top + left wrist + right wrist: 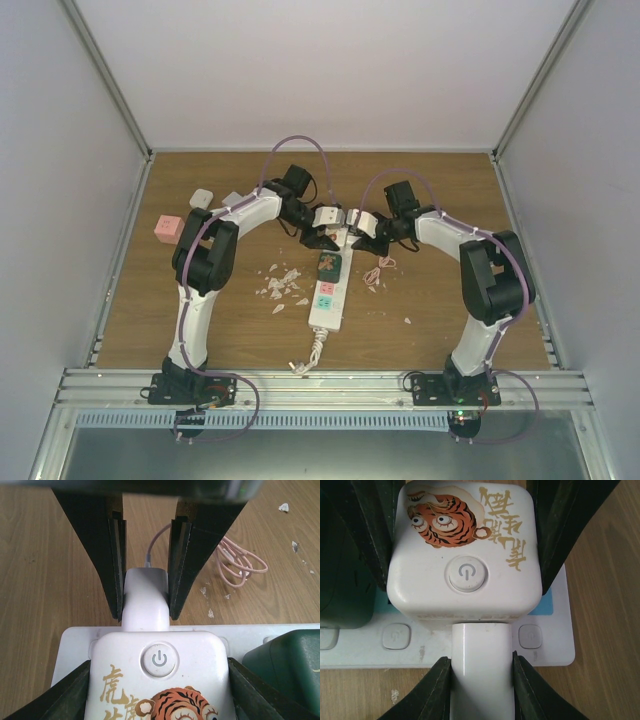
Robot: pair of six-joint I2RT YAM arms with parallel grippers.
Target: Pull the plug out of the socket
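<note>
A cube (465, 555) on the socket (555, 647) holds the plug (481, 675).

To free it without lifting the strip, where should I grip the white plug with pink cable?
Grip the white plug on its two flat sides, coming from the pink cable end: it sticks straight out of the tiger cube, so a pull along its length should free it.

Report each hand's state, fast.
Left hand: closed on the tiger cube.
Right hand: closed on the white plug.
</note>
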